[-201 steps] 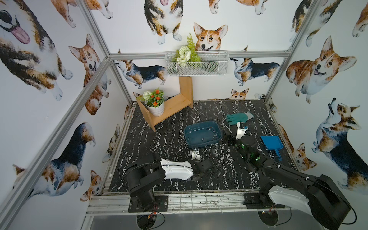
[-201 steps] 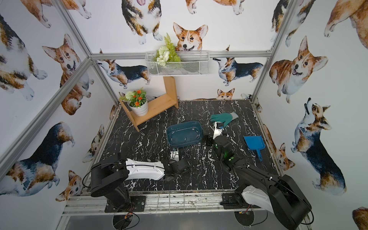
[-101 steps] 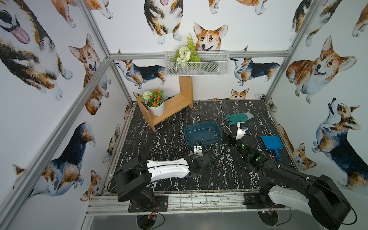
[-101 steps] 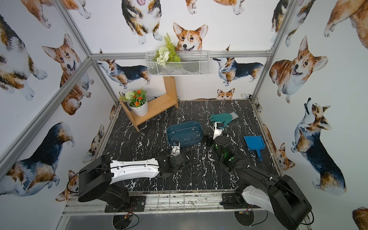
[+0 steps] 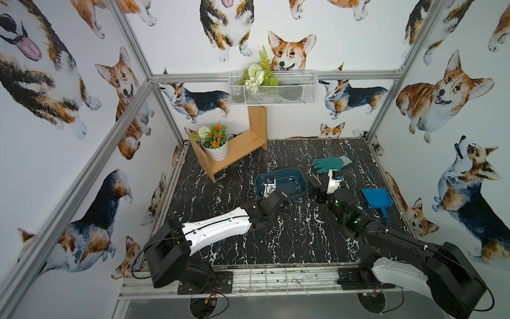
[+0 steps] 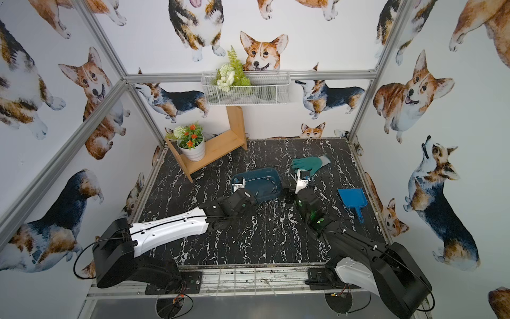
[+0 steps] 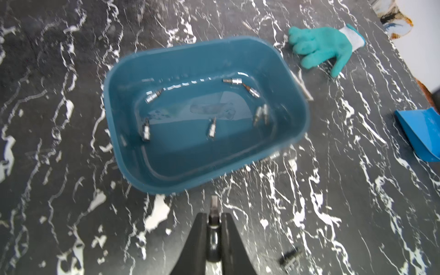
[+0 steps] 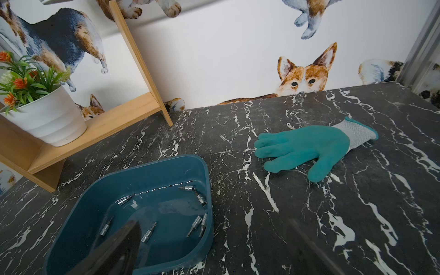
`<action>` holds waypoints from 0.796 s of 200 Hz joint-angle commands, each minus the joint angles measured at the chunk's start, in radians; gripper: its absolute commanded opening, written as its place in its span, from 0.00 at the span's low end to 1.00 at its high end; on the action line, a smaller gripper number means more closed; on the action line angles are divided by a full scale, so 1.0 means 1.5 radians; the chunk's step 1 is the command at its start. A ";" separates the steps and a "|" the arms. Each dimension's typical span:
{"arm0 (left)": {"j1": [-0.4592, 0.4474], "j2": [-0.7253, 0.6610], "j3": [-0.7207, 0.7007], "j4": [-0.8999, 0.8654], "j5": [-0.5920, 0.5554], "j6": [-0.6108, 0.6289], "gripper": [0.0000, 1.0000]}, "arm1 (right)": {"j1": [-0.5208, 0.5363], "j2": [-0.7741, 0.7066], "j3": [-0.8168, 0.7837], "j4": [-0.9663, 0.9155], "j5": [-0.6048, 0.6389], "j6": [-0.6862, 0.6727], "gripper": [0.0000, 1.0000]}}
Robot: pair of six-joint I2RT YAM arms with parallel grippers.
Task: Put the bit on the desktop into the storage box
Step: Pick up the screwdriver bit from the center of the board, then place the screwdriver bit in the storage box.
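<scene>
**Position.** The left pincer [image 7: 214,215] is clamped narrow on one bit [image 7: 214,205], gripped by its rear end with the tip sticking out forward. In the left wrist view the tip is just short of the near wall of the storage box [image 7: 166,183], above the counter [image 5: 289,243] and not yet over the box's inside. The right pincer [image 8: 213,223] is spread wide and holds nothing. It sits just beside the box, on the glove's side.

**Hazards (judgement).**
- Letting go here would likely drop the bit on the counter outside the box, or onto the rim, where it could bounce away.
- The grip covers only the bit's end, so a jolt could tilt it or work it loose.
- A low approach could knock the light box aside.
- Both arms are close to the box, so a reach across it risks contact between them.

**Count.**
- Storage box: one.
- Bits [image 8: 148,233] inside the box: seven.
- Bits held: one.
- A small dark piece [image 7: 289,256] on the counter, apart from the box: one, too blurred to name.
- Glove [image 5: 331,163] beyond the box: one.
- Dustpan [image 5: 376,197]: one.
- Potted plant [image 5: 215,149]: one.
- Wooden shelf [image 5: 242,146]: one.
- Wire basket [image 5: 303,94]: one.
</scene>
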 commanded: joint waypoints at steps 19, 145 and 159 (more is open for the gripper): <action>0.077 0.032 0.021 0.086 0.069 0.105 0.16 | 0.000 -0.001 -0.002 0.027 0.007 -0.007 1.00; 0.216 0.141 0.050 0.235 0.213 0.162 0.87 | 0.000 -0.026 0.004 -0.008 -0.045 -0.043 0.99; 0.222 0.096 0.012 0.254 0.218 0.164 0.95 | 0.000 -0.034 0.016 -0.060 -0.066 -0.037 0.98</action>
